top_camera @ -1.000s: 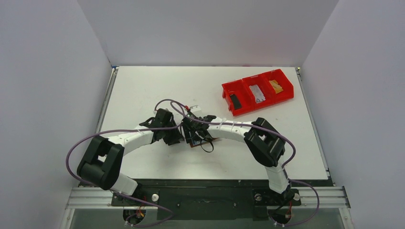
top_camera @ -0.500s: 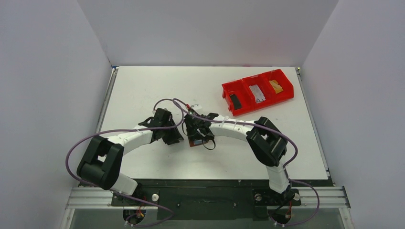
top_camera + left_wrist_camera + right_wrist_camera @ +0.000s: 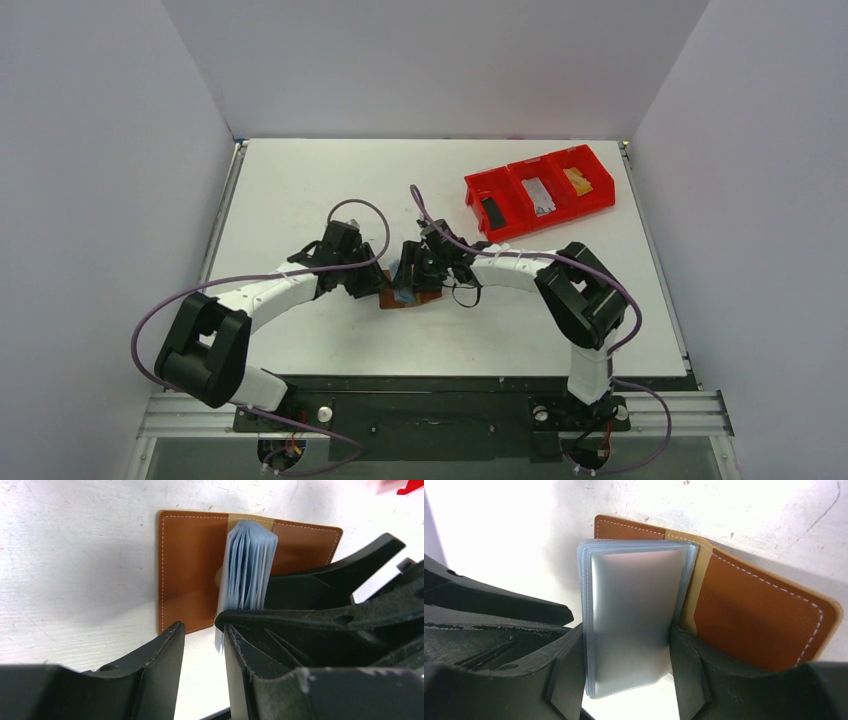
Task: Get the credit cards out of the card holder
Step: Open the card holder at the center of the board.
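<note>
The holder now lies open. The right claw has pinched its sleeves. The left claw is spread, empty. Cards can probably come out next.

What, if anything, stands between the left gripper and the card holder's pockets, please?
The right gripper, clamped on the upright pockets: one of its fingers lies along their near side, just ahead of the left gripper. One brown flap of the card holder looks unblocked, with only bare table before it.

White tabletop carries open brown card holder, flat, between left hand and right hand; red bin well beyond right hand.
</note>
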You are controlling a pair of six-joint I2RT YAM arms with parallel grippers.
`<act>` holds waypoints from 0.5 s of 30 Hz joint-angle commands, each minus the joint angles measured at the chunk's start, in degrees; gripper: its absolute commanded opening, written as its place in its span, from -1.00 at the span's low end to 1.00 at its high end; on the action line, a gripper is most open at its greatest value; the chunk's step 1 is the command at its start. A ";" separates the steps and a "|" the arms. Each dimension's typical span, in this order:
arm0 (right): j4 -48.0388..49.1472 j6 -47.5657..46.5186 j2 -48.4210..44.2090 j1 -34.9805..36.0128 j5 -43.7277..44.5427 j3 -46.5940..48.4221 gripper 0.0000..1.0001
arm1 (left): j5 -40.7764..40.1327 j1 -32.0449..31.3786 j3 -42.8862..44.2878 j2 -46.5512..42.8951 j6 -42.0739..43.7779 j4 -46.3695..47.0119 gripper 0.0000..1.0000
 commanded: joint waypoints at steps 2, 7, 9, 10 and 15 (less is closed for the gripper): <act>12.98 9.27 -0.69 -1.30 -9.10 -5.50 -0.38 | 1.73 -1.40 2.42 0.14 0.45 2.22 -0.33; 20.60 15.41 -0.12 -2.68 -11.81 -9.96 -0.32 | 0.82 -1.55 2.37 0.87 0.21 2.05 -0.34; 23.88 17.56 0.11 -3.13 -12.55 -11.45 -0.24 | 0.49 -1.62 2.32 0.91 0.26 2.02 -0.34; 25.74 18.76 0.21 -3.40 -12.75 -12.40 -0.17 | 0.23 -1.71 2.37 0.95 0.27 2.02 -0.34; 30.93 22.27 0.98 -4.16 -13.97 -14.69 -0.12 | -0.52 -1.86 2.39 0.89 0.07 1.25 -0.33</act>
